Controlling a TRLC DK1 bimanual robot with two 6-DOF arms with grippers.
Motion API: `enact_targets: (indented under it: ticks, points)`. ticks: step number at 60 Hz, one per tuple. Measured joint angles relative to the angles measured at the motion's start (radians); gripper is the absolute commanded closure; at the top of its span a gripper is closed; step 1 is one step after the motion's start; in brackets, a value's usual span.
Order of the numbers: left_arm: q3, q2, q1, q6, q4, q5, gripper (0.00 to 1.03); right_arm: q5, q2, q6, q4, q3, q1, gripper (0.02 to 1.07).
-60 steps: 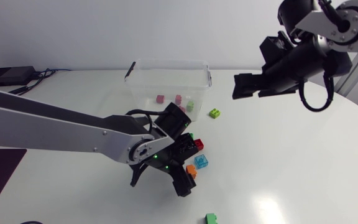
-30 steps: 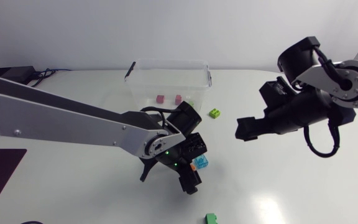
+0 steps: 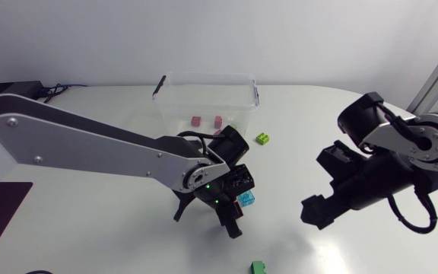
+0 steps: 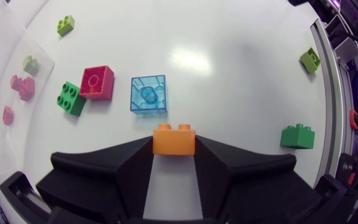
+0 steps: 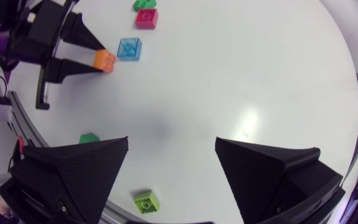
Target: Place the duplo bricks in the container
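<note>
White table [image 3: 341,122], lit from above. A clear plastic container [image 3: 204,91] stood at upper centre of the head view with pink bricks [image 3: 196,120] inside. The left gripper [image 4: 174,143], mid-frame, had its fingers clamped on an orange duplo brick [image 4: 173,137] across two flat side walls. The right gripper [image 5: 171,149], lower right, hung spread wide, empty. The brick looked light, rigid and smooth, so liable to twist; its flat opposite walls seemed the best hold.

From above, the left arm [image 3: 90,148] hides the red brick [image 4: 97,83].
</note>
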Motion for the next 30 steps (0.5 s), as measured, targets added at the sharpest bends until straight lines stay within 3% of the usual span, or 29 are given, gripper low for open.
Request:
enact_targets:
  ticks: [30]
  points:
    - [0.023, -0.141, 0.046, -0.001, -0.101, 0.027, 0.90, 0.014, 0.105, -0.056, -0.090, -0.066, 0.080, 0.07]
